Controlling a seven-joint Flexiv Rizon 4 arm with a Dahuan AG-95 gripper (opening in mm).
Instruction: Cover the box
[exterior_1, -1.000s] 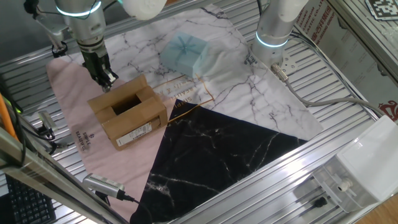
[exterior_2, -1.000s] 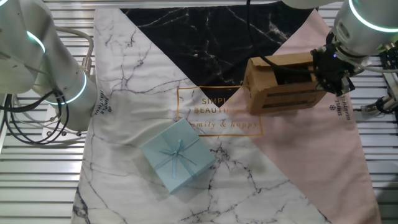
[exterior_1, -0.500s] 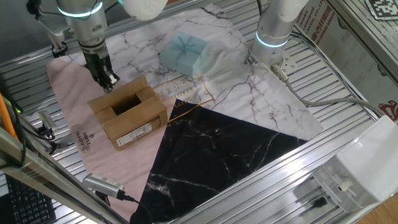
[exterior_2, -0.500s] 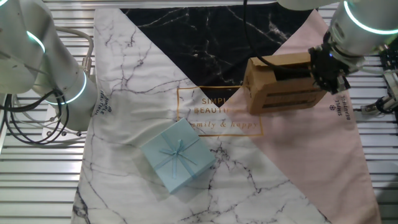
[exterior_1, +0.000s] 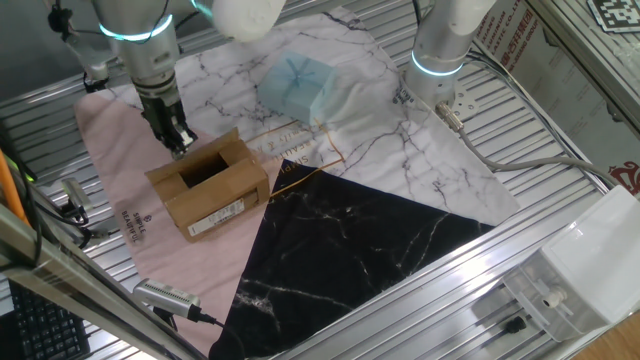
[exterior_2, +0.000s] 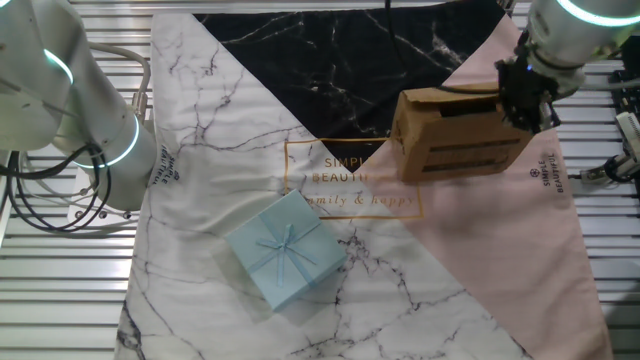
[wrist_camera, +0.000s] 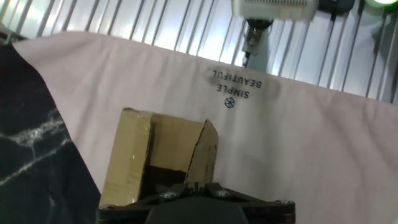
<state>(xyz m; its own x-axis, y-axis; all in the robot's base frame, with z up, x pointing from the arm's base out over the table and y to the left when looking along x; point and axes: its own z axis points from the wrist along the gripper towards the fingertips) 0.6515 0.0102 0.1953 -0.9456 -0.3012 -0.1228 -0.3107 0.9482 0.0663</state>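
The brown cardboard box (exterior_1: 210, 185) stands on the pink part of the cloth, open on top, with its white label (exterior_1: 220, 213) on the near long side. It also shows in the other fixed view (exterior_2: 455, 135) and in the hand view (wrist_camera: 149, 155). My gripper (exterior_1: 180, 143) is at the box's far long side, also seen in the other fixed view (exterior_2: 518, 100). In the hand view its fingers (wrist_camera: 194, 186) are pressed together on the edge of a long side flap (wrist_camera: 203, 152), which stands tilted over the opening.
A pale blue gift package (exterior_1: 300, 85) lies on the white marble part of the cloth (exterior_2: 330, 290). A second robot arm (exterior_1: 445, 50) stands at the cloth's far edge. Cables and small tools (exterior_1: 170, 295) lie on the metal slats beside the pink cloth.
My gripper has moved a little toward the box's opening, and the long side flap has swung with it, tilting further over the box. The box has stayed in place.
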